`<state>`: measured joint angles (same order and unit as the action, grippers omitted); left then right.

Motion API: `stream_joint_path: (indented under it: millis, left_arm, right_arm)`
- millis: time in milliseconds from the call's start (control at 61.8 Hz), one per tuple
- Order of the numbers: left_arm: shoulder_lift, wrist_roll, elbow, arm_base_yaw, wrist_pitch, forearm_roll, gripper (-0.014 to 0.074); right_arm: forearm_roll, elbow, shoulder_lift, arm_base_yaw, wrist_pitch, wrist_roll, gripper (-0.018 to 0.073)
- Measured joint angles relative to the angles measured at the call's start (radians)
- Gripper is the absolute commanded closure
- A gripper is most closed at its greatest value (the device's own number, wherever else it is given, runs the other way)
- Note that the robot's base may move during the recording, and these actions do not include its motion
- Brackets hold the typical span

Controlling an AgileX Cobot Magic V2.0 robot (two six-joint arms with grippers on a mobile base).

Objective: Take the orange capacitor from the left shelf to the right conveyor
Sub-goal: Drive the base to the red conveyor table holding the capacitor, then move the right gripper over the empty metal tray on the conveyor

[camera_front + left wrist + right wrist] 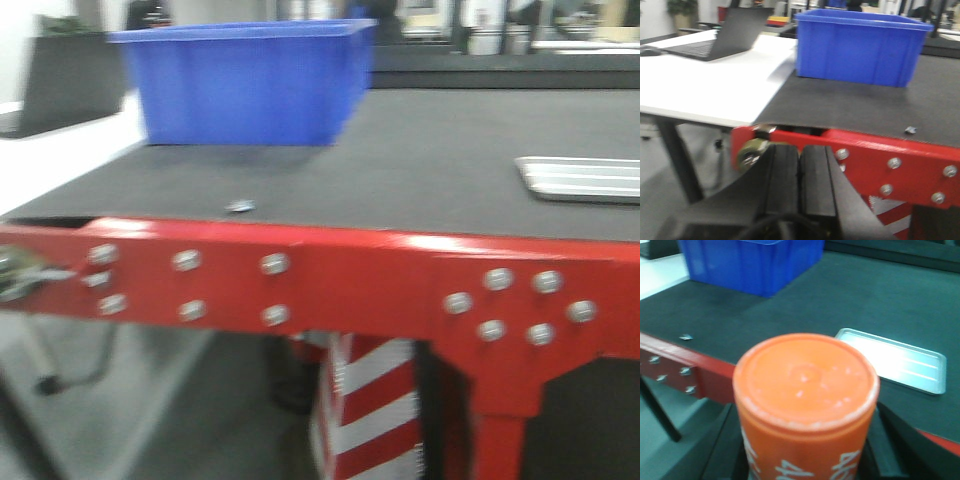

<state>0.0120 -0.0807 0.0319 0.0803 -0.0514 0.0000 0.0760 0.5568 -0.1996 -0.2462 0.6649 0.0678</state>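
Cut off: the orange capacitor [805, 405] runs off the bottom of the right wrist view, so only its top and the tips of its white print show.
Blur: the front view is smeared, and a small grey bit [240, 206] lying on the belt is too soft to name.
Right claw [807, 460]: dark fingers [722, 450] stand close on both sides of the capacitor, clamped on it; their tips are in frame.
Left claw [800, 170]: its two black ribbed pads are pressed together with nothing between them, just short of the red edge.
Capacitor's place: upright in the right claw, on the near side of the red edge, not on the belt.
Conveyor [450, 150]: flat dark grey matte belt, glossy red metal front edge with round silver bolts.
Blue bin [245, 85]: smooth plastic, tapered walls, at the belt's far left.
Tray [585, 178]: shallow ribbed silver metal, rounded corners, on the right and cut by the frame.
Desk [705, 85]: white top butting the belt's left side, carrying a laptop [725, 35].
Open room: a broad bare stretch of belt lies between bin and tray.
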Motion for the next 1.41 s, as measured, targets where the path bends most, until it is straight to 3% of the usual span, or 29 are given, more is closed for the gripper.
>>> stream_joint_path:
  millis: [1408]
  left_arm:
    - [0.0,0.0,0.0,0.0,0.0,0.0,0.0701]
  right_arm:
    - [0.0,0.0,0.0,0.0,0.0,0.0,0.0425]
